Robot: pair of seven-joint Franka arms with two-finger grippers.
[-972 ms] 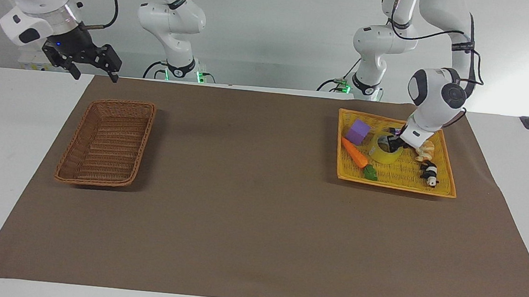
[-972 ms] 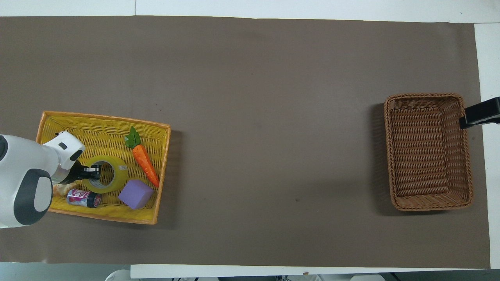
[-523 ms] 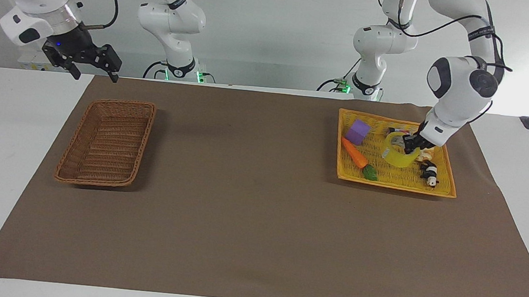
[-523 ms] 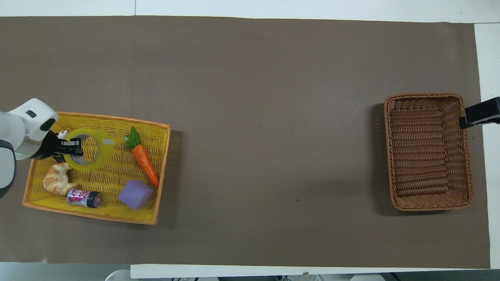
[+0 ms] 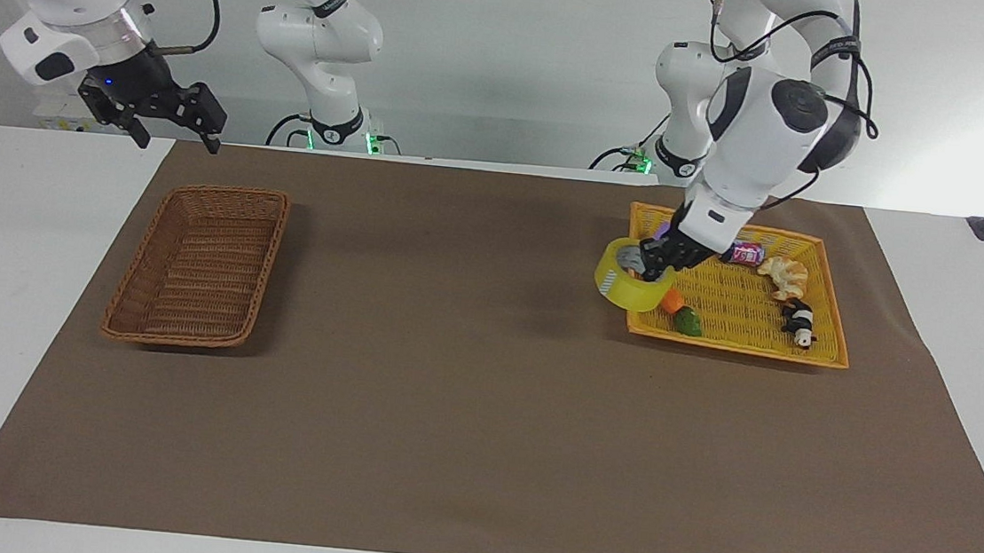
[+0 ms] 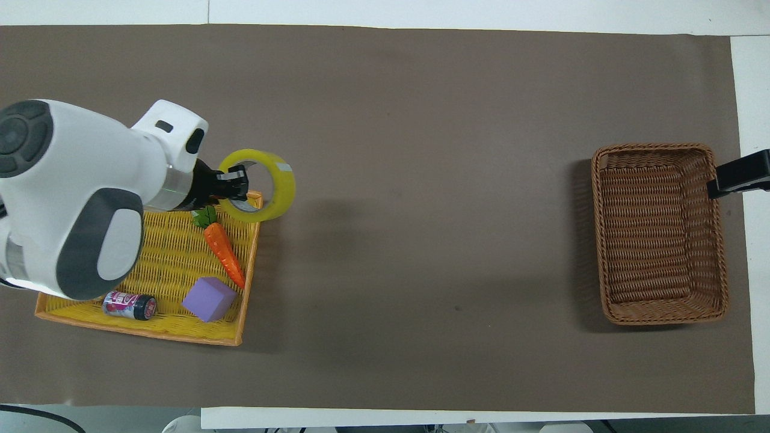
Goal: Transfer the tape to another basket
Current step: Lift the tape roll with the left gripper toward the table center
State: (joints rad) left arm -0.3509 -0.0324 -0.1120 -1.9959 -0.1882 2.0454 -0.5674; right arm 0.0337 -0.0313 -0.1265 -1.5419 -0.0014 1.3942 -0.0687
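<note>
The yellow tape (image 5: 631, 280) (image 6: 265, 191) hangs in the air, with my left gripper (image 5: 659, 264) (image 6: 236, 184) shut on its rim. It is over the yellow tray's (image 5: 817, 348) (image 6: 150, 328) edge that faces the middle of the table. The brown wicker basket (image 5: 253, 284) (image 6: 604, 234) stands empty at the right arm's end of the table. My right gripper (image 5: 169, 116) (image 6: 739, 174) waits open in the air by the basket's corner at the table's end, holding nothing.
In the yellow tray lie a toy carrot (image 6: 224, 251), a purple cube (image 6: 209, 299), a small can (image 5: 747, 253) (image 6: 128, 304), a croissant (image 5: 783, 274) and a black-and-white toy figure (image 5: 799, 322). A brown mat (image 5: 446, 397) covers the table between tray and basket.
My left gripper has lifted the tape out of the tray and carried it toward the middle of the table, over the tray's edge. The right arm has not moved.
</note>
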